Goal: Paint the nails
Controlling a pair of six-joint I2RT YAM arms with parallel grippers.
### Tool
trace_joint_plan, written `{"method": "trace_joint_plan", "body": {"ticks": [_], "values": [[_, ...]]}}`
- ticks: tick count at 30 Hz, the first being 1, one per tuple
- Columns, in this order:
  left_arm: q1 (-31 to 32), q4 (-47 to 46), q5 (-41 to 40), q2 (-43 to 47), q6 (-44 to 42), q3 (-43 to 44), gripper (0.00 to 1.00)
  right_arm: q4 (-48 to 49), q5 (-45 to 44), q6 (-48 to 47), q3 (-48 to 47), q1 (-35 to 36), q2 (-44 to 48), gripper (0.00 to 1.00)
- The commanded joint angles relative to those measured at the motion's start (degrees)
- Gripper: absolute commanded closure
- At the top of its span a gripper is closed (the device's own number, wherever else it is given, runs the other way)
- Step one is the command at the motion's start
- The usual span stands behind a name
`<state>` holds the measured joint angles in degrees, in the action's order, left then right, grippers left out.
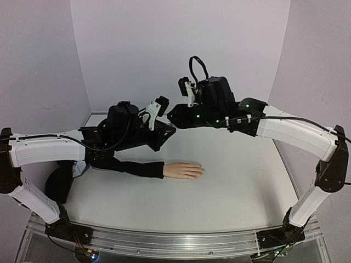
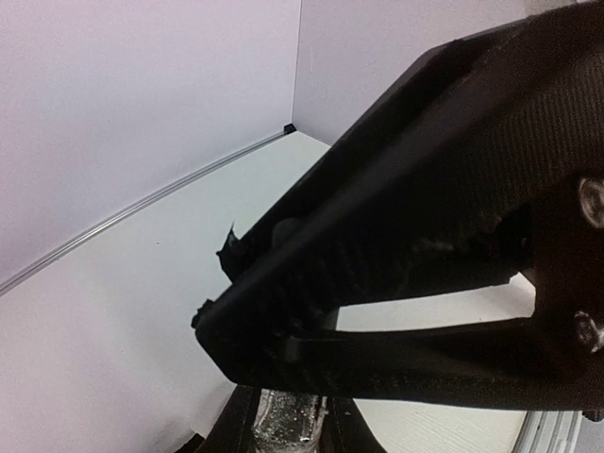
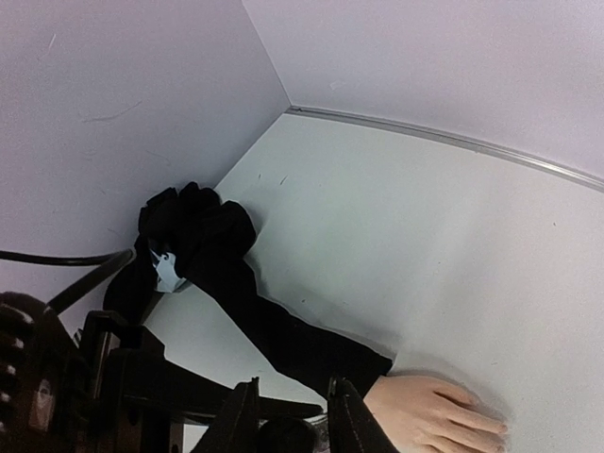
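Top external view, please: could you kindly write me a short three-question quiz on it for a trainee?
1. True or false: the pale flesh-coloured mannequin hand stands upright on the white table.
2. Multiple choice: what does the hand extend from? A) a long black fabric sleeve; B) a white glove; C) a metal stand.
3. Fill in: the hand's fingertips point toward the robot's ____ side.
Key: 1 false, it lies flat; 2 A; 3 right.
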<state>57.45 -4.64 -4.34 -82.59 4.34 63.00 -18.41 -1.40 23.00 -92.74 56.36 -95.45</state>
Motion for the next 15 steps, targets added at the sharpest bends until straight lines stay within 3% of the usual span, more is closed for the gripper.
{"method": "trace_joint_plan", "body": {"ticks": [1, 4, 6, 9, 10, 12, 15], "values": [[0.28, -3.39, 0.91, 1.52, 0.16, 2.69, 1.0, 0.06, 0.74, -0.72, -2.23, 0.38, -0.14, 0.78], [0.22, -3.44, 4.95, 2.88, 0.25, 2.03, 1.0, 0.3, 2.65, -3.33, -1.49, 0.29, 0.61, 0.88], [-0.07, -3.48, 13.99, 4.45, -0.57, 0.76, 1.0, 0.89, 11.02, -7.31, -0.51, 0.06, 1.68, 1.0], [-2.78, -4.81, 52.55, 8.74, -2.9, -2.25, 1.0, 4.45, 42.87, -23.79, 6.67, -0.09, 6.74, 1.0], [-3.27, -5.69, 62.31, 9.69, -1.48, -2.62, 1.0, 6.65, 47.1, -25.92, 10.56, -0.11, 8.62, 1.0], [-4.25, -5.63, 68.8, 9.67, 0.75, -1.88, 1.0, 7.44, 50.67, -25.65, 11.81, -0.64, 9.81, 1.0], [-5.91, -0.56, 61.82, 9.15, -1.45, -1.02, 1.0, 6.79, 48.48, -24.71, 12.94, -0.92, 10.28, 1.0]]}}
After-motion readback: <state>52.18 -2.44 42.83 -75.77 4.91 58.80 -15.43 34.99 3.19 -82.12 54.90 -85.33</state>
